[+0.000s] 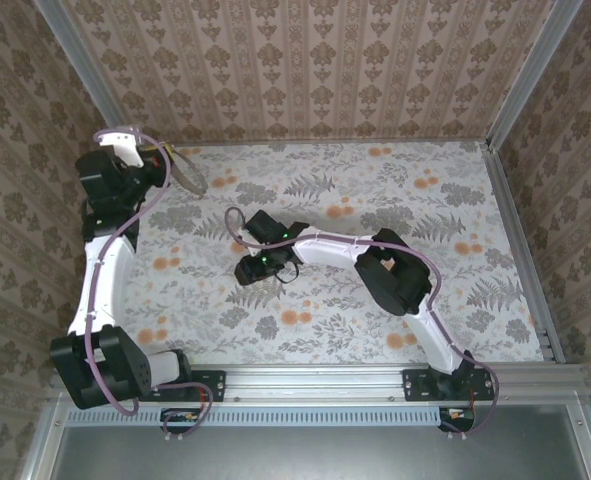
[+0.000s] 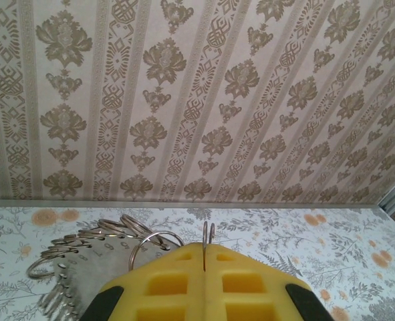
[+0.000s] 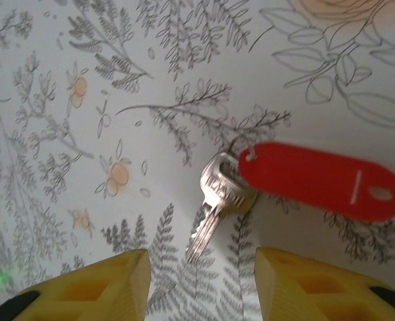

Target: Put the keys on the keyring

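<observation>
Seen from above, the left gripper (image 1: 170,162) holds the keyring (image 1: 188,172) at the floral table's (image 1: 375,190) far-left corner. Its wrist camera shows the yellow fingers (image 2: 164,287) pressed together on one wire loop. The right gripper (image 3: 200,257) hangs spread over the key (image 3: 214,200) and its red tag (image 3: 321,180), which lie flat on the table.

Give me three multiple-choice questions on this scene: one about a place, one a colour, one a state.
1. Where is the silver metal key? A. flat on the floral table B. on the wall C. in a box
2. The key's oval plastic tag is: A. blue B. red C. green
3. The left gripper is: A. open B. shut on the thin grey metal keyring C. holding the key
A: it lies on the print before the right gripper, fingers open. B: plainly red. B: its yellow fingers pinch the ring.
</observation>
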Motion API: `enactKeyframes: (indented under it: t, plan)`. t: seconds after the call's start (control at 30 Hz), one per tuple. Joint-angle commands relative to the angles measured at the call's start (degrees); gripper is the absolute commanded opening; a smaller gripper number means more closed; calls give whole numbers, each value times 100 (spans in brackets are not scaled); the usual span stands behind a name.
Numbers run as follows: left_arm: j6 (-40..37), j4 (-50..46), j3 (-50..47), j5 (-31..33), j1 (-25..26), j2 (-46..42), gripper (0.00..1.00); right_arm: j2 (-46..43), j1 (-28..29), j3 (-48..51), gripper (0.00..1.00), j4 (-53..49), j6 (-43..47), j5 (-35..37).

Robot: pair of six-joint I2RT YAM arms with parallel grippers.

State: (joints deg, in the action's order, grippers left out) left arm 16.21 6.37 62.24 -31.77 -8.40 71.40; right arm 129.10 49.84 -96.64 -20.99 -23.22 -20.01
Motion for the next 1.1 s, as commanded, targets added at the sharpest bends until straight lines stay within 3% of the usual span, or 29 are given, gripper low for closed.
enactKeyframes:
  t: [0.0,0.4,0.67,1.07]
  plan:
    - [185,342,-86,-162,-91,-187,0,233,45,-348,47,-320,-194,351]
    - [381,525,-217,-241,-256,-152,0,734,181,-1152,47,-838,-330,1128]
    - [489,670,-321,-260,-304,-117,0,931,403,-1419,36,-1140,-347,1954]
    - [566,730,-382,-268,-311,-82,0,1024,499,-1557,35,-819,-539,2006]
